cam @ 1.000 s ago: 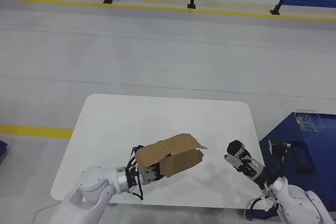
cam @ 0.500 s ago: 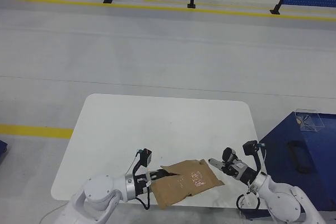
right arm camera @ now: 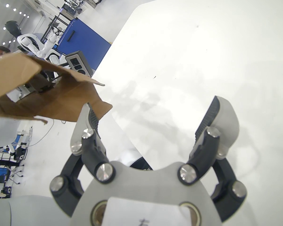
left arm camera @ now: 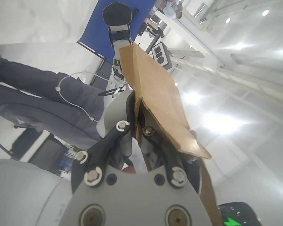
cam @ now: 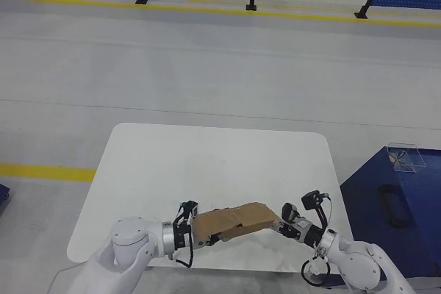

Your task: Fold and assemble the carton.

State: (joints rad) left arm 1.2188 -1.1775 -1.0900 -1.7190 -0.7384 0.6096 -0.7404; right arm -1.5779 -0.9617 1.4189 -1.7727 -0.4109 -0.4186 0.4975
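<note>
The brown carton (cam: 237, 218) is partly open and held off the white table (cam: 206, 154) near its front edge. My left gripper (cam: 207, 234) is shut on the carton's left end; in the left wrist view its fingers (left arm camera: 122, 116) clamp an edge of the cardboard (left arm camera: 155, 88). My right gripper (cam: 283, 224) stands open at the carton's right end. In the right wrist view one of its fingers (right arm camera: 90, 116) touches a corner flap of the carton (right arm camera: 42, 97), and the gap between the fingers (right arm camera: 153, 116) holds nothing.
A blue cabinet (cam: 397, 195) stands just right of the table, with a clear plastic box (cam: 406, 156) on top. The table's back and middle (right arm camera: 179, 48) are bare. The carton hangs close to the table's front edge.
The carton went from half open and tilted to flattened, dropped low near the front edge, then came up level and partly open. My right gripper moved left to the carton's right end.
</note>
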